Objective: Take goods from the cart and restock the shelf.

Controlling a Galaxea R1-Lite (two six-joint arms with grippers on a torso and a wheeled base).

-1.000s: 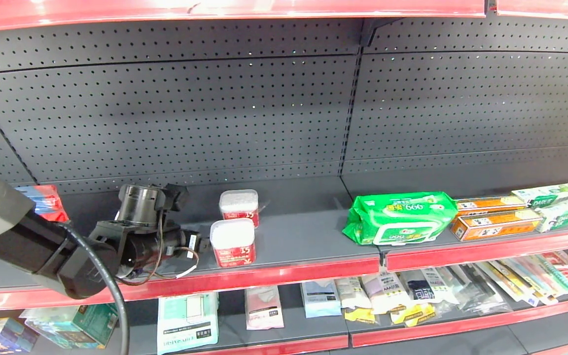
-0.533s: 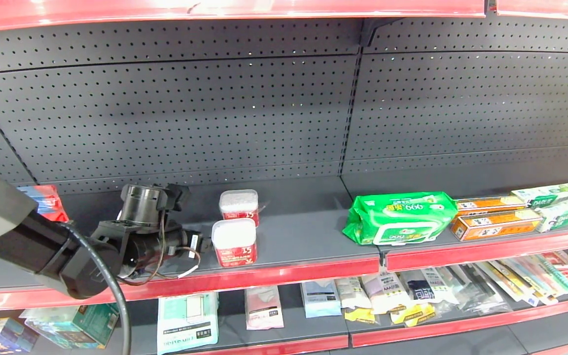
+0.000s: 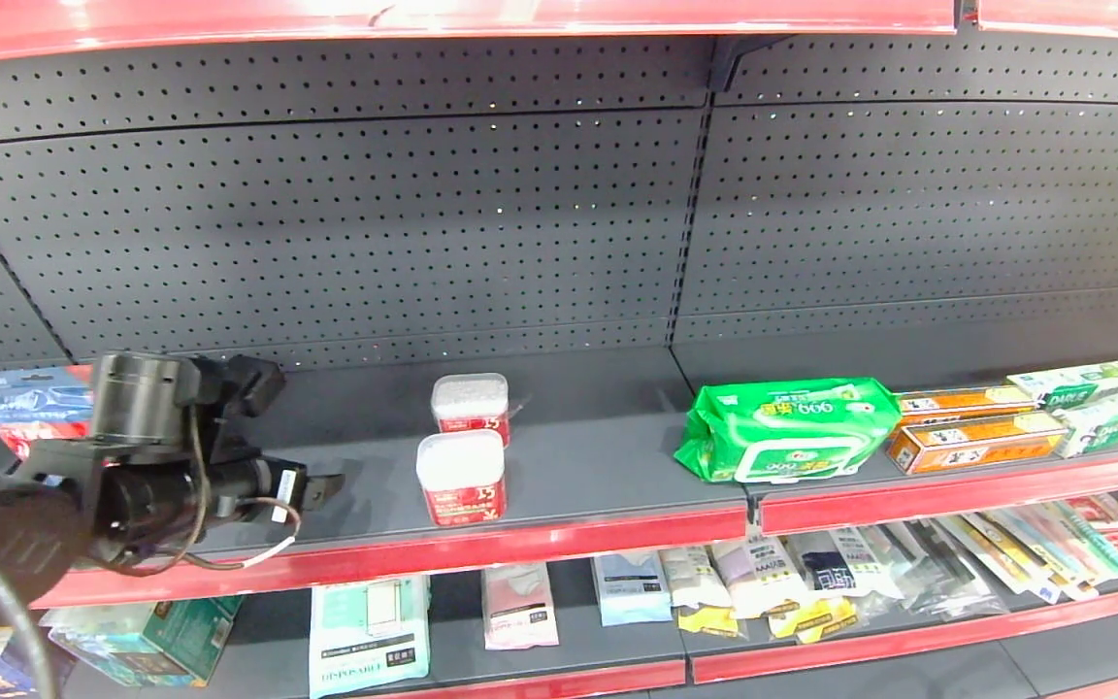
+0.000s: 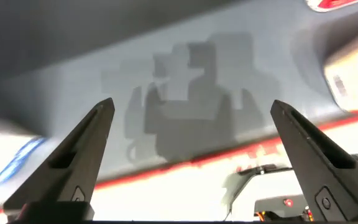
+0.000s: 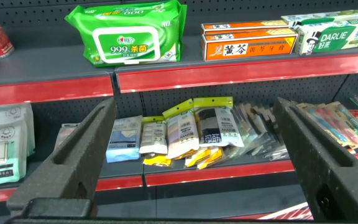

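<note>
Two jars stand on the shelf (image 3: pixel 598 456) near its red edge, the front jar (image 3: pixel 460 476) just before the rear jar (image 3: pixel 470 401). The left claw (image 3: pixel 326 485) hovers low over the shelf, apart from the front jar, spread wide and empty. The right claw (image 5: pixel 194 102) is also wide open and empty, facing packets (image 5: pixel 185 134) below a wipes pack (image 5: pixel 128 31).

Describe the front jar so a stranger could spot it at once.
On the grey shelf with the red front lip, look left of the green wipes pack. Two white-topped, red-labelled jars stand there; the front jar is nearest the lip, the rear jar behind it.
</note>
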